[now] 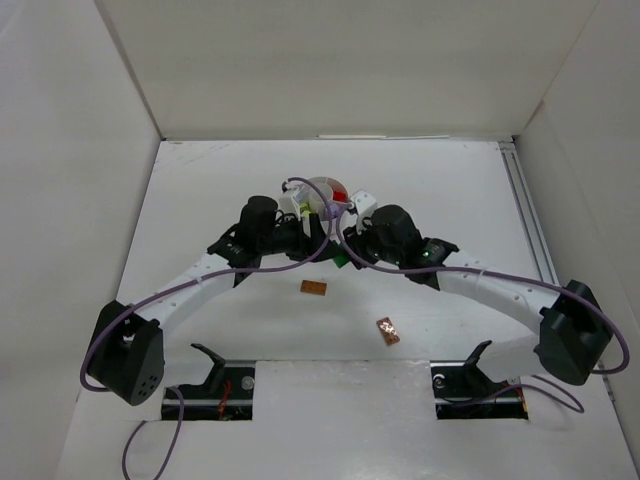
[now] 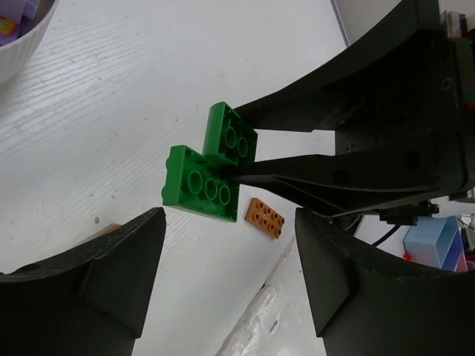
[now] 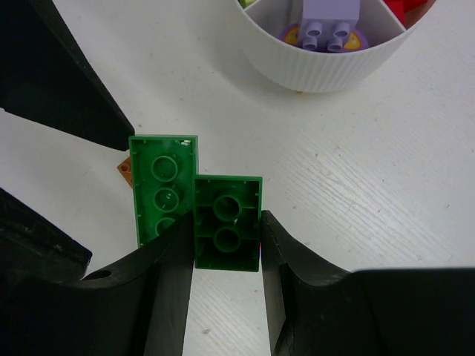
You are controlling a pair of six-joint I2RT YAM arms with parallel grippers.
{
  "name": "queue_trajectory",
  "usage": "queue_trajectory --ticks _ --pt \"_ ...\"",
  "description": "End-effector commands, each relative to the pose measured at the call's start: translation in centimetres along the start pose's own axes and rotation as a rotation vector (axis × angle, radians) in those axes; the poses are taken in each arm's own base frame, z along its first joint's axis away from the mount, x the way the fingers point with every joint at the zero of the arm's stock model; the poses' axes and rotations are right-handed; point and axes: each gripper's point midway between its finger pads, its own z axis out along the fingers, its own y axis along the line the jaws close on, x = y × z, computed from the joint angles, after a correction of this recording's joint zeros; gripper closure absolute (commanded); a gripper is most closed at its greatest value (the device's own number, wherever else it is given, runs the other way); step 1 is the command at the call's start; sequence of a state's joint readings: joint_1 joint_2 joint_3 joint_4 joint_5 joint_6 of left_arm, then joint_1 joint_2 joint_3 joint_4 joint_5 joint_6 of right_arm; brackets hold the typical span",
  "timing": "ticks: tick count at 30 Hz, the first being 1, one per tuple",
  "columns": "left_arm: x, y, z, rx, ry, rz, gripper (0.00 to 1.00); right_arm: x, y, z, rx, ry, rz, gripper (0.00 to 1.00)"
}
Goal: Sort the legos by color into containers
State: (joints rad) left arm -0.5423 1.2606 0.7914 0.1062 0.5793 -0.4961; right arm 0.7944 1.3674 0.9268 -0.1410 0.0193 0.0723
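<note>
The right end effector [image 3: 226, 236] is clamped on the smaller green lego [image 3: 226, 202], low in the centre of the right wrist view. A longer green lego [image 3: 162, 185] touches its left side, and the white dish [image 3: 326, 67], with a light purple lego [image 3: 330, 11] inside, sits at the upper right. The left end effector [image 2: 230, 222] has its fingers apart around nothing at the bottom of the left wrist view, the green pair just above them at centre and an orange-brown lego [image 2: 265, 217] lying on the surface [image 2: 111, 111].
</note>
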Motion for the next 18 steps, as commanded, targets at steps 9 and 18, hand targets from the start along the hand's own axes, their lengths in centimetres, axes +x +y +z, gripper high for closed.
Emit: queue_trajectory --ticks 9,18 --pt "-1.6 -2.2 -0.2 0.094 -0.072 0.010 0.38 -5.6 0.9 -3.0 -0.124 -0.188 0.054 0.80" --pt "-1.1 -2.5 0.7 0.158 -0.063 -0.051 0.60 -6.0 1.6 -2.9 -0.158 -0.202 0.089 0.80"
